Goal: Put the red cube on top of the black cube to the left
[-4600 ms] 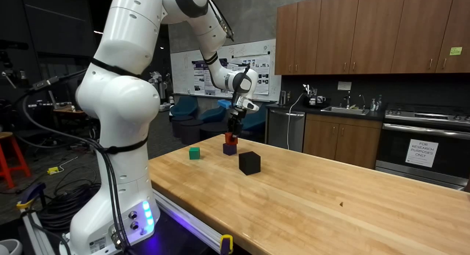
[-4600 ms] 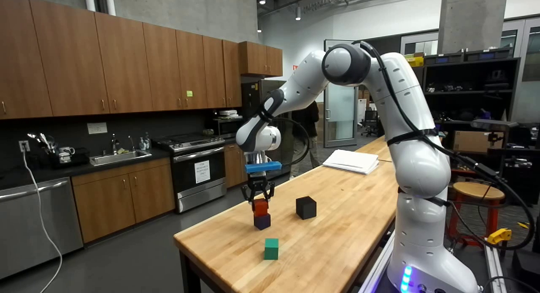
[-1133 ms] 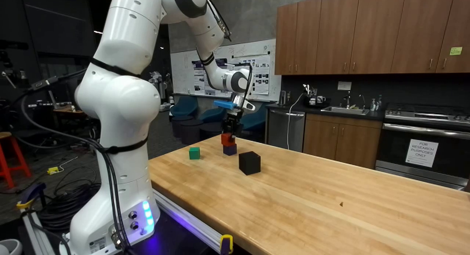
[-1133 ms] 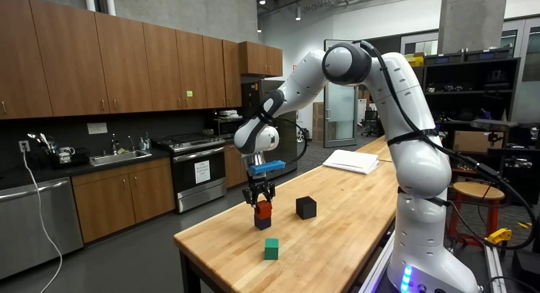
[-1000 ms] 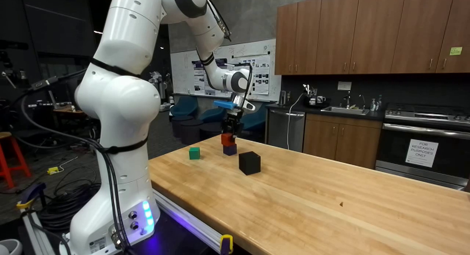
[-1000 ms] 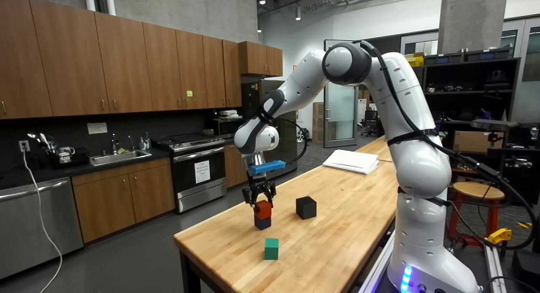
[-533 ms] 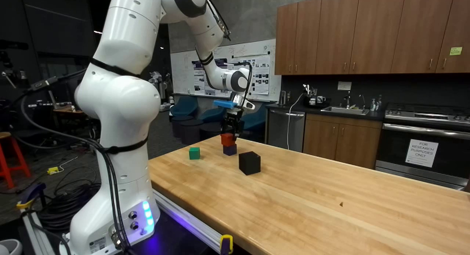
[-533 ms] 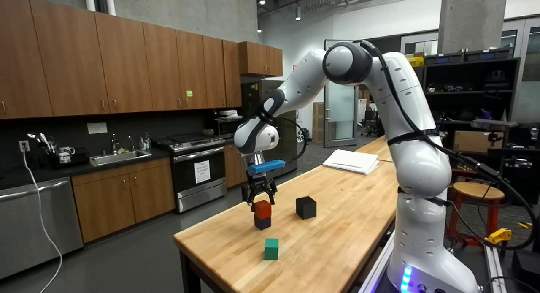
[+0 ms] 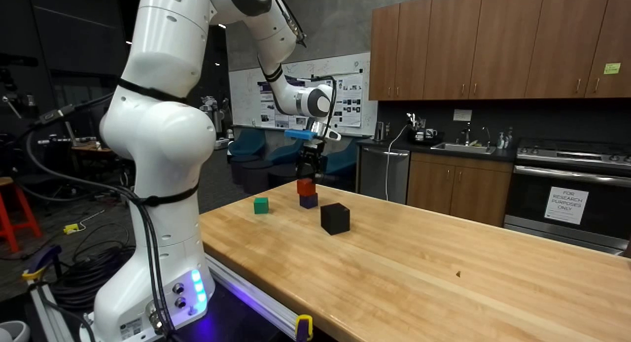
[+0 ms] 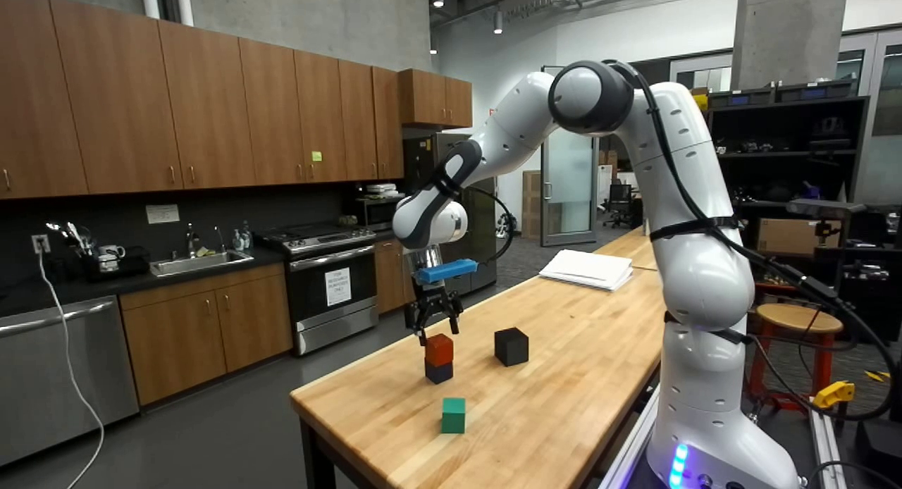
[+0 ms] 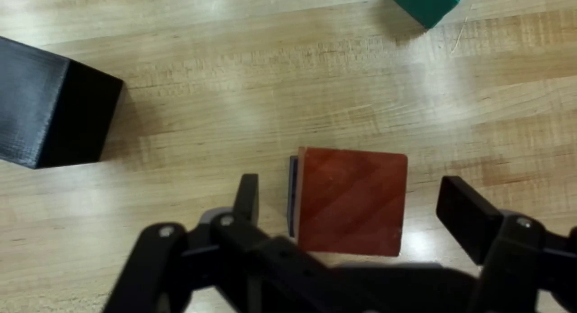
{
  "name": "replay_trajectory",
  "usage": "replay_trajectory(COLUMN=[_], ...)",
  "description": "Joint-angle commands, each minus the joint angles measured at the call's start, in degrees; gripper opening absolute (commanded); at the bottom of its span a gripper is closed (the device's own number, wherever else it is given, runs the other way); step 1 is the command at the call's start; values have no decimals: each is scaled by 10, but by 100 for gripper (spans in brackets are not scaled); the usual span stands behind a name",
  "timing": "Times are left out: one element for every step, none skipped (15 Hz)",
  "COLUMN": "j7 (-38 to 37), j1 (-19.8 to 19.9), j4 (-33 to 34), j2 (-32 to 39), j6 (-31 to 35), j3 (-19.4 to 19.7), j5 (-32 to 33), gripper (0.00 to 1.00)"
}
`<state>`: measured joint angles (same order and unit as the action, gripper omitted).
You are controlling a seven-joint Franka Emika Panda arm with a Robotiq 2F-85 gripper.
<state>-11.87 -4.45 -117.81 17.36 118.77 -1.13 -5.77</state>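
Wrist view: fingers (image 11: 466, 216) spread wide, gaps showing on both sides of the red cube (image 11: 354, 202), which rests, seemingly slightly off-centre, on the small black cube (image 10: 439, 373); any sideways drift on lifting away could knock it off.

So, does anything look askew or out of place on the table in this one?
Mildly: the red cube looks slightly off-centre on the smaller dark cube, its edge jutting past on one side in an exterior view. A tiny dark fleck marks the wooden tabletop; whether chip or stain, I can't tell.
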Motion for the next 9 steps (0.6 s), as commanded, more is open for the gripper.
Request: replay_trajectory(j7=[1,1,3,4,6,6,7,8,9], j1=[-1,-1,-1,0,0,0,1,1,1], j4=[-46,-53,-61,-69,-77,-85,-94,-101,-109], j2=[-54,-62,-72,-81,-91,-100,-111,-120,-129], j6=[8,10,11,13,15,17,19,20,21], j3=[-2,-2,-2,-3,-4,-5,-5,-6,-7], j5=[14,17,19,21,21,21,21,21,21], gripper=[100,100,100,100,100,100,100,100,100])
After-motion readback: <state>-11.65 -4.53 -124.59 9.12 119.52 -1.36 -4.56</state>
